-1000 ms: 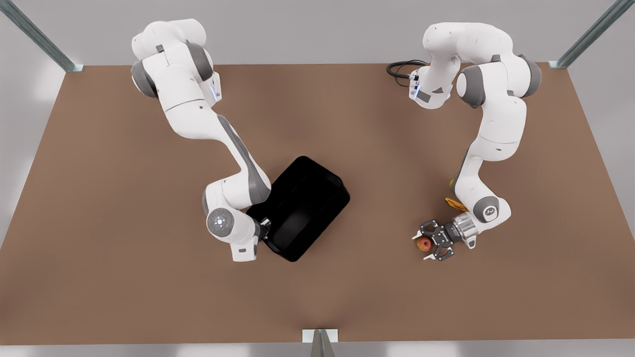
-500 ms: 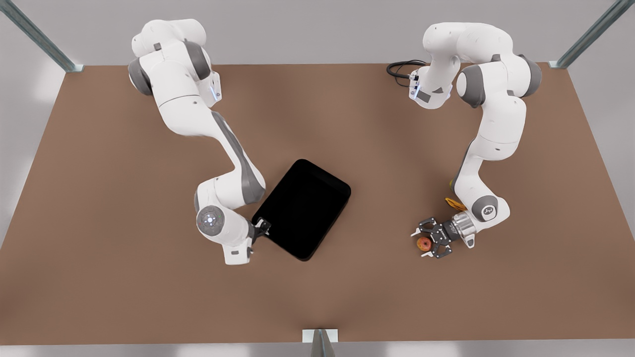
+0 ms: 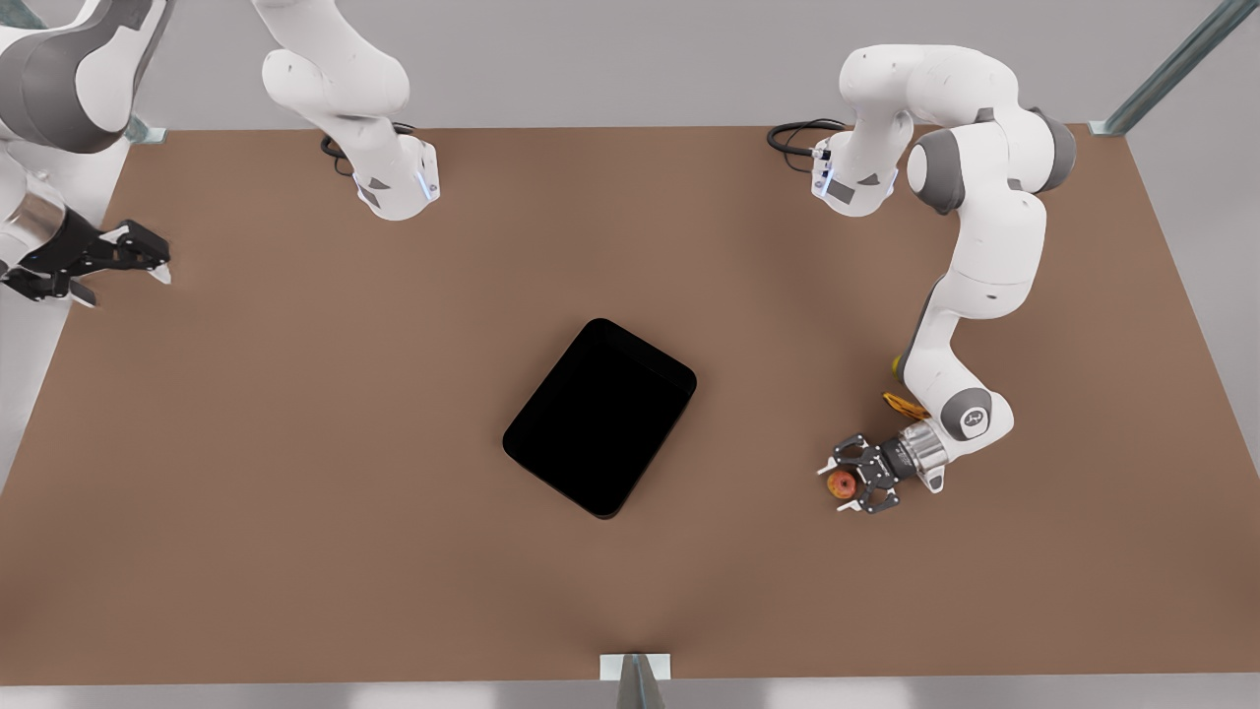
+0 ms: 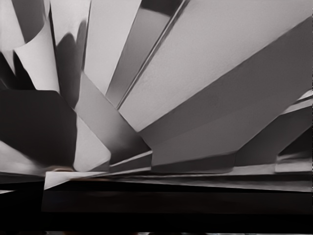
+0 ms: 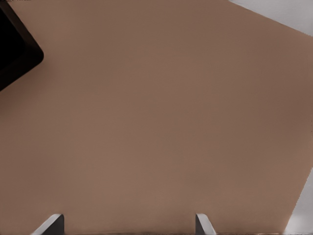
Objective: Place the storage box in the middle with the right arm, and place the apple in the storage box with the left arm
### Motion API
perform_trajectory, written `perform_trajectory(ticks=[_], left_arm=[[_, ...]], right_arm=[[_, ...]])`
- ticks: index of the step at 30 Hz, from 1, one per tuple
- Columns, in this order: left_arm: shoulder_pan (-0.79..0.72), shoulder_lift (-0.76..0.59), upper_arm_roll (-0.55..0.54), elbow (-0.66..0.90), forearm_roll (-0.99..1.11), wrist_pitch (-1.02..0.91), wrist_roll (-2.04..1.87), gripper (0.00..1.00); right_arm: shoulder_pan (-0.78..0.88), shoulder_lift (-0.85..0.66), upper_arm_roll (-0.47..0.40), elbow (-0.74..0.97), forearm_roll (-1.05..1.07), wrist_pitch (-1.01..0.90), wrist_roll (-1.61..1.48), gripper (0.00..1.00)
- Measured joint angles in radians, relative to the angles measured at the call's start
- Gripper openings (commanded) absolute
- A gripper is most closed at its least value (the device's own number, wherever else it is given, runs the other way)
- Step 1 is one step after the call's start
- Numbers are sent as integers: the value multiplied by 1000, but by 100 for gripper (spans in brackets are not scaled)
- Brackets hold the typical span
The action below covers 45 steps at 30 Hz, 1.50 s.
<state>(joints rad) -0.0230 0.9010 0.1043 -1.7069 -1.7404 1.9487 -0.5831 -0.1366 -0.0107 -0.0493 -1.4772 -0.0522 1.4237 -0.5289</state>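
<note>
Storage box [image 3: 600, 416]: mid-counter, nothing gripping it.
Apple [image 3: 842, 483]: between my left tool's [image 3: 845, 483] spread fingers; contact hard to tell.
Right tool [image 3: 116, 264]: open, counter's edge, arm partly cropped.

Both arms as I see them from the console

My right gripper [image 3: 118, 281] hangs at the far edge of the front view's left, its arm folded up high and its jaws spread wide; in the right wrist view the two fingertips [image 5: 203, 224] stand well apart. My left gripper [image 3: 835, 488] sits low on the front view's right, the arm bent down steeply, the wrist turned toward the front view's left, and its jaws parted.
</note>
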Motion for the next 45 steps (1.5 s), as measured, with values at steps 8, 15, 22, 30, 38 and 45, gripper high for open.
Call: perform_trajectory(ticks=[8,15,22,30,38,45], left_arm=[[-1,0,0,-2,29,2,21,51],[-2,0,0,1,27,7,2,41],[-10,-81,-1,4,-64,19,-99,41],[-301,-305,-7,31,-96,464,-414,41],[-617,-445,-8,29,-76,730,-727,42],[-831,-375,-9,134,-32,959,-771,74]], right_arm=[[-227,33,-1,3,-2,-16,-3,100],[-114,36,0,3,-2,-17,-17,100],[139,198,-6,24,-2,-15,-4,100],[94,131,-10,45,3,-31,-19,100],[83,137,-10,48,2,-37,-22,100],[83,141,-10,48,4,-38,-22,100]])
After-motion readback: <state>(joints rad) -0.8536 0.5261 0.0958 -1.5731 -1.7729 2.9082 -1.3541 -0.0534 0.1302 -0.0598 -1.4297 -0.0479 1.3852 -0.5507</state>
